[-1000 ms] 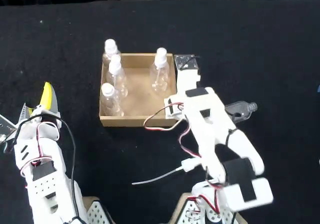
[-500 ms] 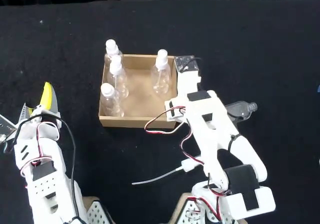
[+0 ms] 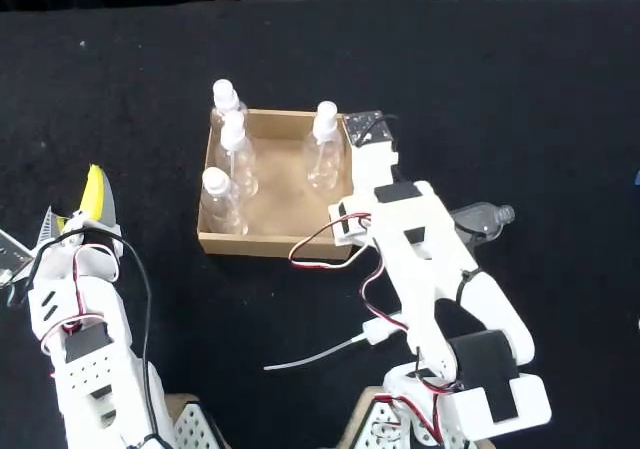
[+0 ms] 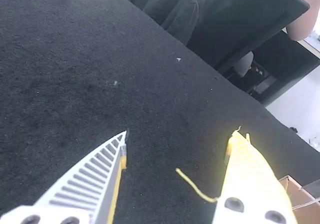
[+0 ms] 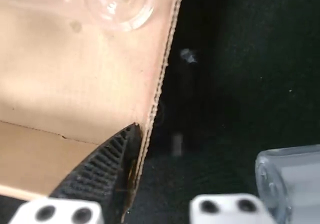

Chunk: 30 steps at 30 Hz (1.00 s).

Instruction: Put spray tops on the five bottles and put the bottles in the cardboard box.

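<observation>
The cardboard box (image 3: 275,241) holds several clear bottles with white spray tops, such as one (image 3: 323,149) by its right wall and one (image 3: 219,198) at its front left. Another bottle (image 3: 482,220) lies on its side on the cloth to the right, seen close up (image 5: 287,179) in the right wrist view. My right gripper (image 3: 366,132) is open at the box's right wall (image 5: 152,114); its black finger (image 5: 102,166) is inside the box, touching that wall. My left gripper (image 4: 177,146) hangs open and empty over bare cloth at the left (image 3: 72,209).
A thin white tube (image 3: 310,356) lies on the cloth in front of the box, beside the right arm's base. Black cloth covers the table, with free room at the left, at the back and at the far right.
The right arm has moved a little and its gripper has shifted slightly along the box's right wall. The box has been nudged a little to the right. The left arm has kept still.
</observation>
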Tool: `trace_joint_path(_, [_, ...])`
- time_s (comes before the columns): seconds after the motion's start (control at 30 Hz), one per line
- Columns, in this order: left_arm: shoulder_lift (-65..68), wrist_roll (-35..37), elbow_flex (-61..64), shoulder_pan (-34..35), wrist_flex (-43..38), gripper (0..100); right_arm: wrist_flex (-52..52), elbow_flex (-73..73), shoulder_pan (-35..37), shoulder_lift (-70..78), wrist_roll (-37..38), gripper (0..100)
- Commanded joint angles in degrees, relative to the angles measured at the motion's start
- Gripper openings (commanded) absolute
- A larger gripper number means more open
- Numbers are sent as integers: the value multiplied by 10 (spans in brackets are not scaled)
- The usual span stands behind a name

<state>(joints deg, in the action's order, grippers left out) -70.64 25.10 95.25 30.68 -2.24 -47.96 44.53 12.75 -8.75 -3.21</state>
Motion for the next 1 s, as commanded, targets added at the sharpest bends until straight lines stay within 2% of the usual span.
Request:
trace_joint_path(0.0, [-2, -3, -11, -7, -11, 295, -15, -43, 10, -44, 3, 218])
trace_joint_path(0.1, [-2, -3, -10, -7, -11, 295, -82, -92, 8, -78, 1, 194])
trace_joint_path(0.27, [-2, -3, -10, -7, -11, 295, -236, -204, 10, -173, -59, 191])
trace_joint_path(0.33, [-2, -3, -10, -7, -11, 295, -287, -246, -11, -204, -71, 188])
trace_joint_path(0.4, [-2, -3, -10, -7, -11, 295, -322, -270, -62, -227, -94, 188])
trace_joint_path(0.57, [-2, -3, -9, -7, -11, 295, -326, -262, -265, -205, -209, 191])
trace_joint_path(0.63, [-2, -3, -9, -7, -11, 295, -324, -252, -305, -175, -222, 194])
trace_joint_path(0.83, [-2, -3, -9, -7, -11, 295, -324, -253, -306, -61, -230, 361])
trace_joint_path(0.97, [-2, -4, -8, -7, -11, 295, -321, -305, -283, 18, -294, 353])
